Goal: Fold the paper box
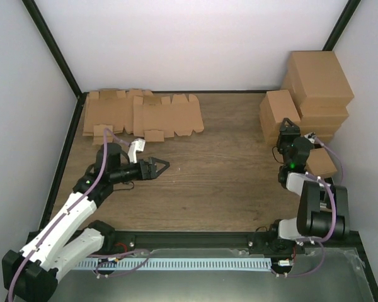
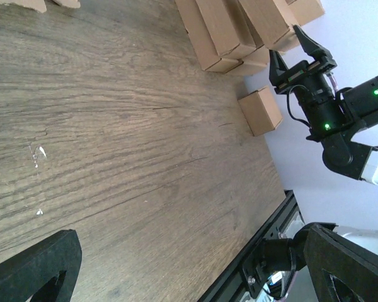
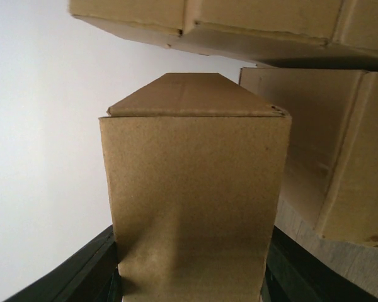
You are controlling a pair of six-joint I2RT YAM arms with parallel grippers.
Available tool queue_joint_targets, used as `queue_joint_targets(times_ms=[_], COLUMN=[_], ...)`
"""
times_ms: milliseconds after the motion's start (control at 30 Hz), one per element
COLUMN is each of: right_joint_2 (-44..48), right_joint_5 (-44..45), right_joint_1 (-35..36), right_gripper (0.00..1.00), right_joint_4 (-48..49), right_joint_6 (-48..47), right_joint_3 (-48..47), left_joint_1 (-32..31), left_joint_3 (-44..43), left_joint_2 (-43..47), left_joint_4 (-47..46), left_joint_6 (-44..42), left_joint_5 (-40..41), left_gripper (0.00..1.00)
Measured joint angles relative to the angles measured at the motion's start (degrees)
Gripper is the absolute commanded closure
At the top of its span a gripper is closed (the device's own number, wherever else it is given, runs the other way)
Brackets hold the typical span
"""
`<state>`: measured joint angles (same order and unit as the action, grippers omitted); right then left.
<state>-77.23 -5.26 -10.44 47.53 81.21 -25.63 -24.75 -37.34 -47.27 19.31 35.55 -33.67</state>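
On the surface (image 1: 227, 182), a folded box (image 1: 277, 110) is set just left of the stack of boxes (image 1: 321, 82), a small box (image 1: 321, 162) just before it, and flat sheets (image 1: 142, 116) are spread well left.

Wooden table (image 1: 227, 182), flat blanks (image 1: 142, 116), paper boxes (image 1: 279, 110)
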Motion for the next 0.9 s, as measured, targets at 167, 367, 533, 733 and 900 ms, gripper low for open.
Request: queue_joint_targets(times_ms=[167,367,533,733,900], right_joint_2=[-6.08,-11.34,-13.44,-16.35,-16.28], right_joint_5=[0.04,0.72,1.27,1.70,2.51], right_joint_1=[0.00,0.02,0.00,0.00,0.02], right_gripper=[0.72,0.72,0.72,0.27,0.11], right_joint_4=[5.92,11.54,13.44,16.39,12.98], right_joint_6=[1.33,2.32,2.29,2.67,3.74], right_joint_3=[0.00,0.00,-0.28,-1.36,-3.02], left_joint_1=[0.00,0.00,0.00,0.00,0.00], left_joint_3=[0.00,0.00,-0.04,-0.09,-0.15], left_joint_2=[-1.81,-3.89,-5.57,-6.34,-6.36], left_joint_4=[-0.76,-1.33,-1.66,-1.68,-1.68], left_joint_6=[-0.04,-0.39,-1.09,-1.31,-1.31], left_joint_5=[-0.61,-1.46,-1.66,-2.01,-2.03], left_gripper=[0.00,0.00,0.00,0.00,0.00])
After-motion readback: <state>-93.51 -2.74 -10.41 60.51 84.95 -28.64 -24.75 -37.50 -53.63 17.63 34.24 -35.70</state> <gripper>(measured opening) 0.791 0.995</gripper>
